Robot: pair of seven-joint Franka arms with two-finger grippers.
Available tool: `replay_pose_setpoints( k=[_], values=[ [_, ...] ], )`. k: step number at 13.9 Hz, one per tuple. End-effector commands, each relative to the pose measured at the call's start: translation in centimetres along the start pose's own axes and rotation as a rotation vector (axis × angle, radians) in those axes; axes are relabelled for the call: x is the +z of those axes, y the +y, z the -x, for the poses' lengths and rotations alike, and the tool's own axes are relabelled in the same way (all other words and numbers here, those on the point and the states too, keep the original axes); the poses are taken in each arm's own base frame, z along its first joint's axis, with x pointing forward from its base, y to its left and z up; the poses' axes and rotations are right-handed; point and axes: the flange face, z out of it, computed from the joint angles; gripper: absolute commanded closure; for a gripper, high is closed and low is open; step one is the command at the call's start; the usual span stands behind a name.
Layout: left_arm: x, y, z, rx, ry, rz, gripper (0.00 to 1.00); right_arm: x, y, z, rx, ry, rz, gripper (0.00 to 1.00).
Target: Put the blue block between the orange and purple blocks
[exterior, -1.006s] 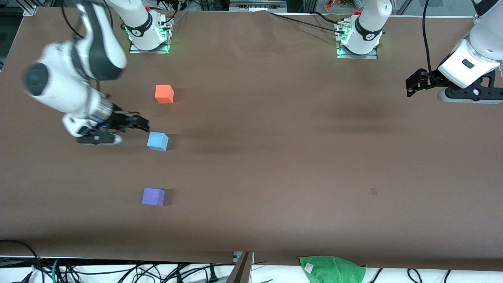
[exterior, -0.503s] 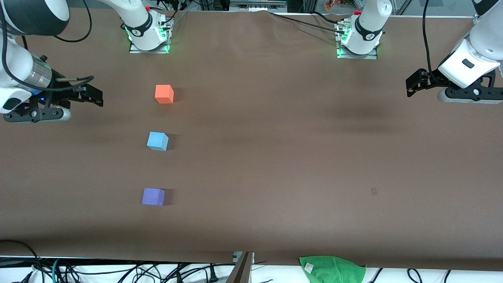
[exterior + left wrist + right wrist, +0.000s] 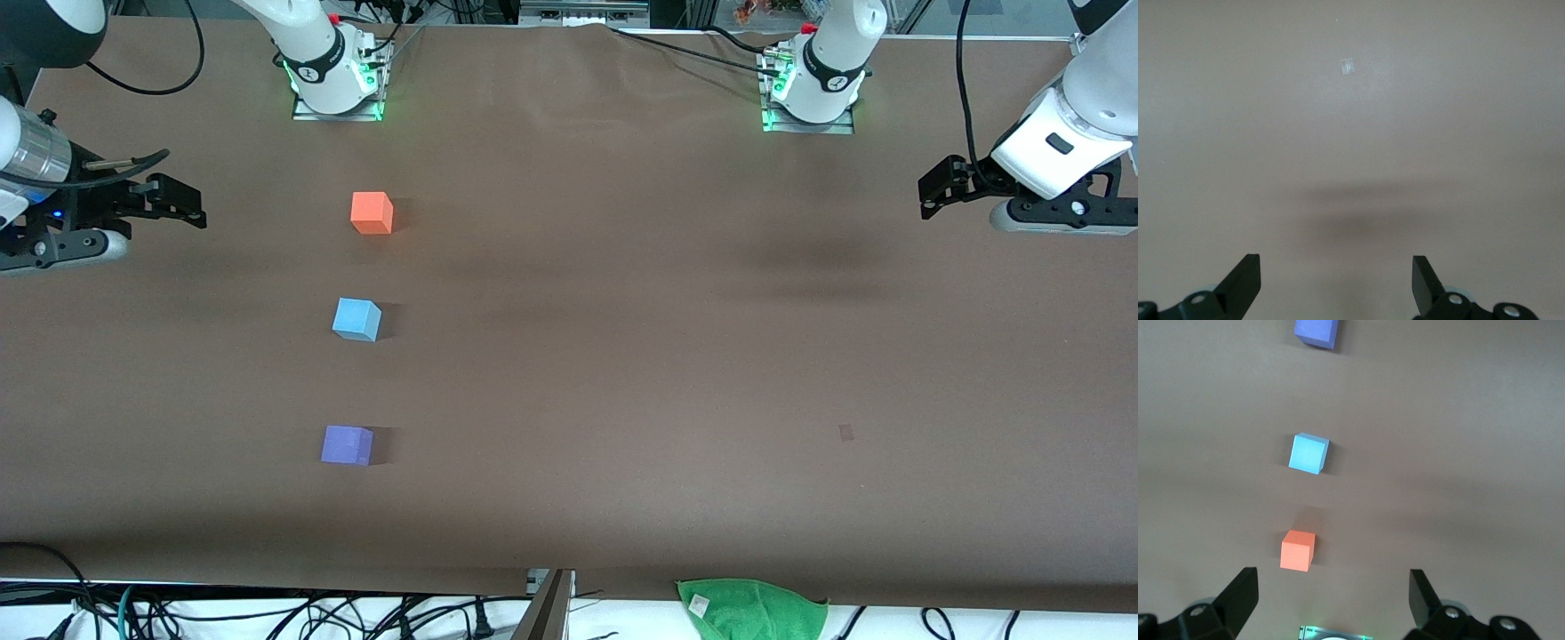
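The blue block [image 3: 356, 319] rests on the brown table between the orange block [image 3: 372, 213], farther from the front camera, and the purple block [image 3: 346, 445], nearer to it; the three stand in a line. In the right wrist view the blue block [image 3: 1308, 453] shows between the orange [image 3: 1298, 551] and the purple block [image 3: 1316, 333]. My right gripper [image 3: 182, 206] is open and empty, raised at the right arm's end of the table, apart from the blocks. My left gripper [image 3: 930, 192] is open and empty, and waits raised at the left arm's end.
A green cloth [image 3: 751, 609] lies at the table's edge nearest the front camera. The two arm bases [image 3: 333, 76] [image 3: 813, 89] stand along the edge farthest from the front camera. A small pale mark [image 3: 1347, 66] shows on the table in the left wrist view.
My right gripper has drawn back from beside the blue block and risen toward the right arm's end of the table. The blocks and the left arm have not moved.
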Motion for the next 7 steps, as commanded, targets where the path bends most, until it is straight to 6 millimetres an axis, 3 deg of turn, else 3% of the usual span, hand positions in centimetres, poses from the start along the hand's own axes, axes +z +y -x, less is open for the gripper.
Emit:
replay_pose_setpoints(
  k=[1, 3, 5, 7],
  values=[
    [-0.6, 0.1, -0.2, 0.002, -0.006, 0.021, 0.0, -1.2, -0.3, 2.1, 0.026, 0.014, 0.005, 0.0],
    [-0.6, 0.1, -0.3, 0.002, -0.005, 0.021, 0.0, -1.7, -0.2, 1.5, 0.031, 0.029, 0.012, 0.0],
    [-0.6, 0.0, -0.3, 0.001, -0.005, 0.021, 0.0, -0.4, -0.3, 0.5, 0.087, 0.013, 0.001, 0.0],
    [-0.6, 0.1, -0.3, 0.002, -0.005, 0.021, 0.0, -1.1, -0.3, 0.4, 0.089, 0.029, 0.008, 0.0]
  ],
)
